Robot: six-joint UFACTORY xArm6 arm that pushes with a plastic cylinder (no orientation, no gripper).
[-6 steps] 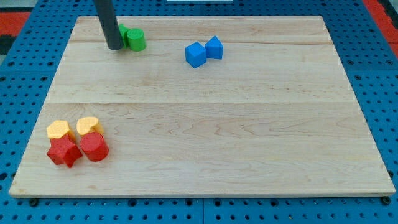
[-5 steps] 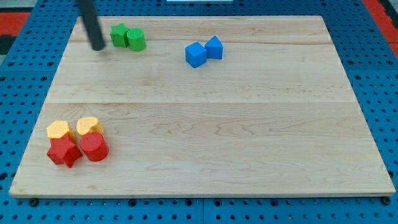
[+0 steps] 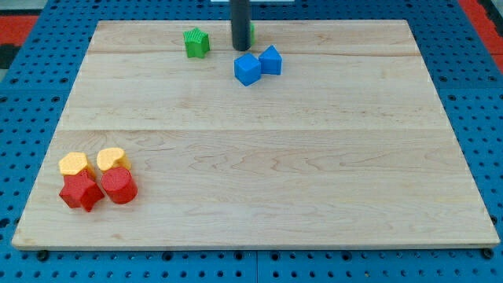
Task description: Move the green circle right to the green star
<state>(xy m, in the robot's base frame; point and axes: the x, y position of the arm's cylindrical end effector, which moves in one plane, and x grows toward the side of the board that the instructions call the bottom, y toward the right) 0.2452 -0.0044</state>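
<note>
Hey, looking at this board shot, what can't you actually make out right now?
- Green circle: camera view, mostly hidden behind the rod; only a green sliver shows at the rod's right edge, so its shape is unconfirmed.
- My tip: whether it touches that sliver cannot be told.
- Rod's upper part: cut off by the view's top edge.
- Yellow blocks: exact shapes unclear.

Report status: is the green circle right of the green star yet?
Looks done: a green piece, mostly hidden behind the rod and probably the circle, lies to the view's right of the green star, with a gap between them. In hand: my tip stands between the two, close by that piece, above the blue blocks. Left: probably little, perhaps closing the gap.
</note>
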